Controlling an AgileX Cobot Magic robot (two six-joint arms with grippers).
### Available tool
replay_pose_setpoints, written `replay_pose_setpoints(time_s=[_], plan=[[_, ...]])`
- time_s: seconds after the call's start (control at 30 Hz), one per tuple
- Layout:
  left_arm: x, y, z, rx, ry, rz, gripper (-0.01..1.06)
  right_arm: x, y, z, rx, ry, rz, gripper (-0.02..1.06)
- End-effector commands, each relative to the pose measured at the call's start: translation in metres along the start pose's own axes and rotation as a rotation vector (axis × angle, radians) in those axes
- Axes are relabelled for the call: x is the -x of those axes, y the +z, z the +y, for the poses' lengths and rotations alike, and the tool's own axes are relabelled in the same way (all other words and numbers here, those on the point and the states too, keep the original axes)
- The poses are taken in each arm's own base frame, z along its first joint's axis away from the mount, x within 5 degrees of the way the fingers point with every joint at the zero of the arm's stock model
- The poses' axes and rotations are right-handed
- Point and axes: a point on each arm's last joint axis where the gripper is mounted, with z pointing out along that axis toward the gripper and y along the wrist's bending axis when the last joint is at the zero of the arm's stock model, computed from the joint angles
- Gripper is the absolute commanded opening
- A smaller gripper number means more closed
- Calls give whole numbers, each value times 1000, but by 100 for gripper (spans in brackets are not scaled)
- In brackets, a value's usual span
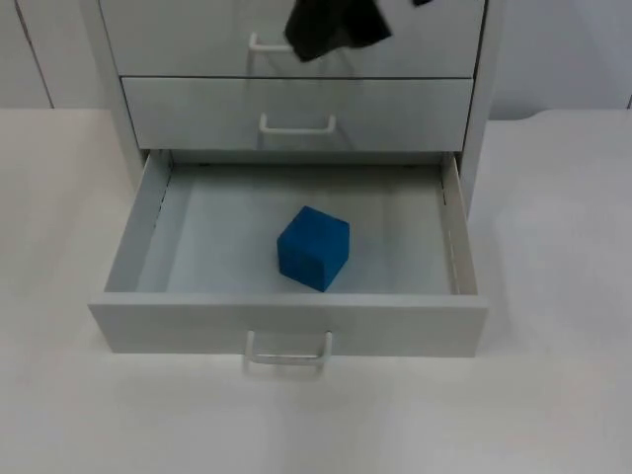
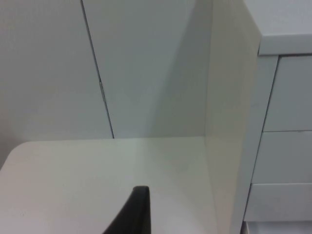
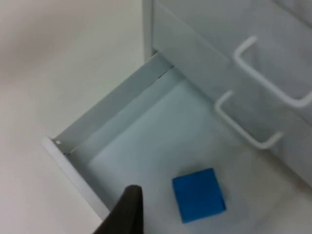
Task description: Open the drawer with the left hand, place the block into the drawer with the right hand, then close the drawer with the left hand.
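**Op:** I have the blue block (image 1: 314, 248) lying loose on the floor of the bottom drawer (image 1: 286, 323), near the middle and a little toward the front panel, turned so one corner points at me. Nothing touches it.

**Spotter:** So the placing looks done. What does the next move hang on?

**Op:** On the drawer's handle (image 1: 287, 354). It sits centred on the front panel, its long axis running across the front, and the drawer stands pulled fully out over the worktop (image 1: 553, 395). I judge closing is the remaining step, a push straight back toward the cabinet (image 1: 296, 109).

**Spotter:** Where are your hands?

**Op:** The right hand (image 1: 336, 28) hangs high above the upper drawers, over the cabinet front; from its wrist I look down on the block (image 3: 199, 195) and the open drawer (image 3: 105, 117). It carries nothing that I can see, but whether its fingers are spread I cannot tell. The left hand (image 2: 131, 212) is off beside the cabinet's left wall (image 2: 229, 122), over bare worktop (image 2: 97, 170); its state I cannot tell either.

**Spotter:** So the left has the longer way?

**Op:** Yes, I reckon it must come round the drawer's front left corner to reach the front. The worktop before the drawer is smooth, white and free.
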Motion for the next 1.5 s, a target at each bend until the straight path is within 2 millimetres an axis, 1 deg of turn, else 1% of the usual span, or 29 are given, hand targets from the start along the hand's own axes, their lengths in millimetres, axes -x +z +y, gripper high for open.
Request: replay_pose_setpoints(time_s=[0.0,0.03,0.07,0.13,0.23,0.27,0.3,0.43,0.47,0.6,0.63,0.67,0.7,0.8,0.83,0.9,0.93,1.03,1.1,1.23,1.37,1.47], plan=[[2,0,0,-7,-3,-4,105,1,-18,-1,-24,11,-39,103],[2,0,0,-7,-3,-4,105,-1,-28,-2,-36,13,-55,103],[2,0,0,-7,-3,-4,105,-1,-28,-2,-36,13,-55,103],[2,0,0,-5,-4,-3,105,-6,-45,-7,-67,35,-79,103],[2,0,0,-5,-4,-3,105,-15,-72,-26,-144,106,-124,103],[2,0,0,-5,-4,-3,105,-15,-72,-26,-144,106,-124,103],[2,0,0,-5,-4,-3,105,-18,-81,-33,-167,128,-144,103],[2,0,0,-7,-4,-4,105,-32,-116,-76,-308,217,-170,103],[2,0,0,-7,-4,-4,105,-32,-116,-76,-308,217,-170,103],[2,0,0,-7,-4,-4,105,-46,-153,-118,-497,266,-197,103],[2,0,0,-7,-4,-4,105,-46,-153,-118,-497,266,-197,103],[2,0,0,-7,-4,-4,105,-52,-162,-128,-542,289,-194,103],[2,0,0,-7,-4,-4,105,-59,-176,-140,-603,314,-196,103],[2,0,-1,-11,-4,-4,105,-74,-202,-162,-723,385,-202,103],[2,0,-1,-11,-4,-4,105,-74,-202,-162,-723,385,-202,103],[2,0,-1,-16,-4,-5,105,-80,-213,-168,-760,435,-219,103],[2,0,-1,-18,-4,-5,105,-81,-215,-169,-761,459,-230,103],[2,0,-2,-26,-6,-6,105,-80,-216,-167,-744,473,-249,103],[2,0,-2,-29,-6,-6,105,-77,-216,-166,-726,495,-292,103],[2,0,-2,-29,-6,-6,105,-81,-209,-167,-724,492,-318,103],[2,0,-2,-29,-6,-6,105,-99,-193,-166,-712,503,-274,103],[2,0,-2,-29,-6,-6,105,-102,-189,-165,-708,505,-265,103]])
